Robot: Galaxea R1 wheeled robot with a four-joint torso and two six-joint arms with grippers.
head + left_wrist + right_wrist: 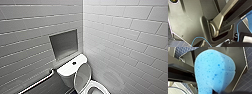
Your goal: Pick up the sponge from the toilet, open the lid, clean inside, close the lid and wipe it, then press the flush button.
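Observation:
The white toilet [68,72] stands in the corner of the tiled walls. Its lid [82,77] is raised and leans back toward the tank, its greyish underside facing out over the seat ring [100,86]. The dark flush button [74,63] sits in the middle of the flat tank top. In the right wrist view the bright blue speckled sponge [214,72] looms large, pinched at its narrow end by my right gripper [214,92], which is shut on it. The left wrist view shows parts of my own dark body and a blue cable [239,26]; nothing is held there.
A grey recessed niche [63,43] is set in the wall above the tank. A metal grab rail [40,81] runs along the left wall beside the toilet. The right tiled wall [130,45] stands close to the bowl. Dark floor tiles [248,79] lie below the sponge.

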